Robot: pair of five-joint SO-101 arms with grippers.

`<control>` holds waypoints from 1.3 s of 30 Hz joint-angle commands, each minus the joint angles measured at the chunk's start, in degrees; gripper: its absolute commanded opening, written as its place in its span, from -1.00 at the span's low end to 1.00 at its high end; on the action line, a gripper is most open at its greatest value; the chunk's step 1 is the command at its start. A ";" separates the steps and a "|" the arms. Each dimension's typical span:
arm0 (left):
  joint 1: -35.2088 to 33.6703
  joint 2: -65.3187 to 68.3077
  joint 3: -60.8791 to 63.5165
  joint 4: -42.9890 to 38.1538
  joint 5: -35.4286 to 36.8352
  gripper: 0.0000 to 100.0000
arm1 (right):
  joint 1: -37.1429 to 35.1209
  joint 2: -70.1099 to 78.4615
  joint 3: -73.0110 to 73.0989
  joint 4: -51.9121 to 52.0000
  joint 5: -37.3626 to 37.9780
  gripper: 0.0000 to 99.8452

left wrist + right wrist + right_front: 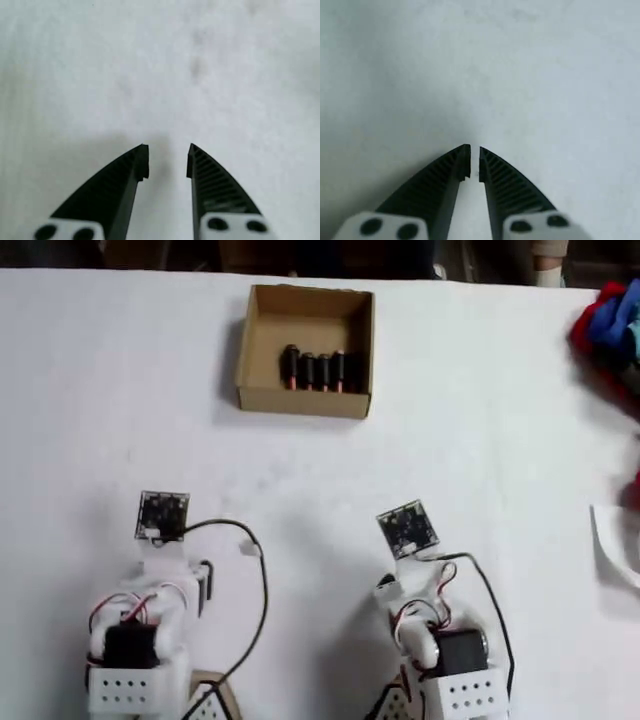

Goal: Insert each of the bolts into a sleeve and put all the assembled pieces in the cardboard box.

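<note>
The cardboard box [305, 401] stands at the far middle of the white table. Inside it several black sleeves with red-tipped bolts [315, 369] lie side by side in a row. Both arms sit pulled back at the near edge, well away from the box: the left arm [135, 640] and the right arm [445, 650]. My left gripper [166, 161] hovers over bare table with a small gap between its black fingers and nothing in it. My right gripper [474, 162] points at bare table too, its fingers almost touching and holding nothing.
A pile of red and blue cloth [610, 325] lies at the far right edge. A white curved object [615, 545] sits at the right edge lower down. A black cable [262, 590] loops beside the left arm. White tabletop [480, 440] stretches between arms and box.
</note>
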 commanded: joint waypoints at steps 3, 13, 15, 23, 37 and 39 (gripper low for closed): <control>0.26 0.09 1.36 0.09 -0.26 -0.71 | 0.75 -0.48 0.53 0.13 -4.75 -0.96; 0.26 0.09 1.36 0.18 -0.44 -0.70 | 0.92 -0.92 0.53 0.31 -5.10 -0.96; 0.09 0.09 1.36 0.18 -0.44 -0.70 | 0.92 -0.92 0.53 0.40 -5.10 -0.96; 0.18 0.09 1.36 0.18 -0.35 -0.71 | 0.92 -0.92 0.53 0.40 -5.10 -0.96; 0.26 0.18 1.36 0.09 -0.35 -0.72 | 0.92 -0.92 0.53 0.40 -5.10 -0.96; 0.26 0.18 1.36 0.09 -0.44 -0.85 | 0.92 -0.92 0.53 0.40 -5.10 -0.96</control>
